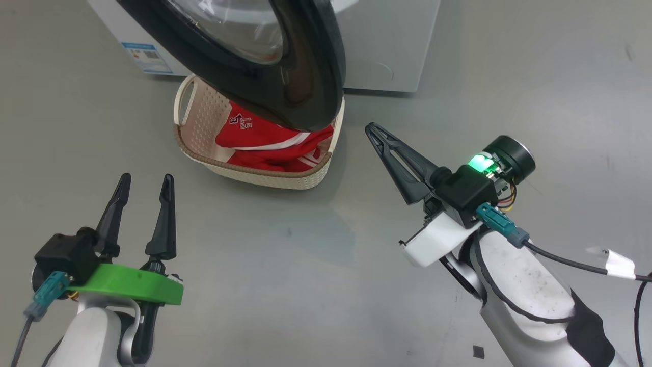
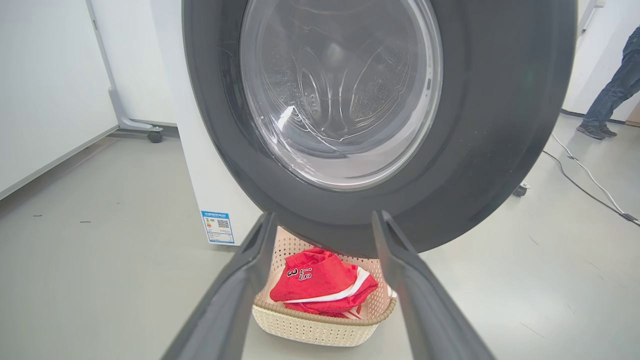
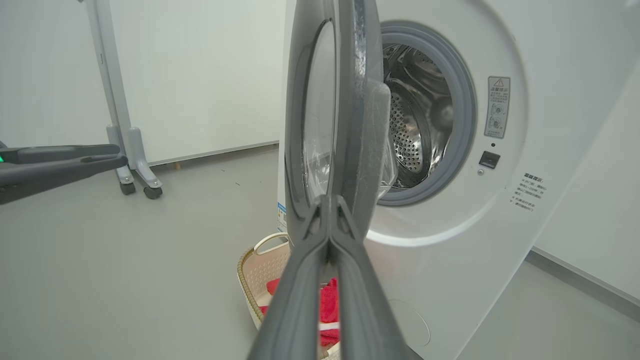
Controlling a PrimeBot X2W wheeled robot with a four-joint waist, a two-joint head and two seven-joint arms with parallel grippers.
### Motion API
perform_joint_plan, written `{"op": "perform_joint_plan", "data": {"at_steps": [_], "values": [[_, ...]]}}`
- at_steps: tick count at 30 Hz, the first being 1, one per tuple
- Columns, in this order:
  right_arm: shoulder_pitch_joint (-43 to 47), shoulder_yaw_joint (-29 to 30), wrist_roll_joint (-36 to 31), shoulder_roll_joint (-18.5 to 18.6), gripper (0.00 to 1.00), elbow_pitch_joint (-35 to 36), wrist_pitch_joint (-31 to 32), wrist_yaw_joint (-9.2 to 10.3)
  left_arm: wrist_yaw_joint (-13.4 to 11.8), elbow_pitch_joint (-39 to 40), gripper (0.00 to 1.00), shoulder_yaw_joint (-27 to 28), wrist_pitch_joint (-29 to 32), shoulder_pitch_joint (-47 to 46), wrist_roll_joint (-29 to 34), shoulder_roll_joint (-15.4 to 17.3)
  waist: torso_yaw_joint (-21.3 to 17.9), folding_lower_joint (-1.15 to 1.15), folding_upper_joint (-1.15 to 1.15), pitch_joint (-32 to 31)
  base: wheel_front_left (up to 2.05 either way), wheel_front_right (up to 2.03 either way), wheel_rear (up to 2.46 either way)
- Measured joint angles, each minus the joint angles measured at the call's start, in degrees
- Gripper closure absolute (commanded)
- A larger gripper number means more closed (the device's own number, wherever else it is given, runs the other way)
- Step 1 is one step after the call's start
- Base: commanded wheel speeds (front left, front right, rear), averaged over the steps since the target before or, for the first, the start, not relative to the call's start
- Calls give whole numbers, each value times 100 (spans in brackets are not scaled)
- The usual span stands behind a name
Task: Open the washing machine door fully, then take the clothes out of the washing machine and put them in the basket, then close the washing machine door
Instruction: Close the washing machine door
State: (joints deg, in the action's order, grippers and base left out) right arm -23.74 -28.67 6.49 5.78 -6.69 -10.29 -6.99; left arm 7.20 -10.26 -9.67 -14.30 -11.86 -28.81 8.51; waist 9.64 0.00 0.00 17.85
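Left gripper (image 1: 145, 179): two long dark fingers spread apart, nothing between them, hanging over bare grey floor (image 1: 285, 255)

Ahead of its fingertips and slightly to their right: small cream perforated plastic basket with brown woven-look rim (image 1: 265, 172), standing on the floor, near the fingers but clear of them

Bright red garments with white stripes and white lettering (image 1: 265, 140) lie inside the basket; in the left wrist view they show between the two fingers

Large round door with glossy black rim and bulging clear glass window (image 1: 305, 76) stands swung out above the basket, covering its far part, higher than the left fingertips

Behind the door: large white front-loading washing machine (image 1: 387, 46); perforated steel drum (image 3: 415, 125) and grey rubber gasket (image 3: 467, 120) show past the door's edge in the right wrist view

Right gripper (image 1: 370, 127): fingers pressed together, holding nothing, tips pointing at the door's edge, just right of the basket; contact with the door cannot be told
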Motion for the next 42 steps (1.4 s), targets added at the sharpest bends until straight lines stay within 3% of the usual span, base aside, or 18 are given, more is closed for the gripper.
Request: {"op": "perform_joint_plan", "data": {"at_steps": [17,30,42], "values": [[-1234,-715,85,147,100,-581,241,0,0,-11,0,-78,-15,-393,-134,-188,729,0,0,795,0,0,0],[-1819,-510,367,245,100,-1063,132,0,0,-54,0,-114,-15,-628,-135,-252,986,0,0,1212,0,0,0],[-2251,-257,459,320,100,-1318,38,-49,0,-53,0,-88,-15,-705,-136,-255,978,0,0,1449,0,0,0]]}}
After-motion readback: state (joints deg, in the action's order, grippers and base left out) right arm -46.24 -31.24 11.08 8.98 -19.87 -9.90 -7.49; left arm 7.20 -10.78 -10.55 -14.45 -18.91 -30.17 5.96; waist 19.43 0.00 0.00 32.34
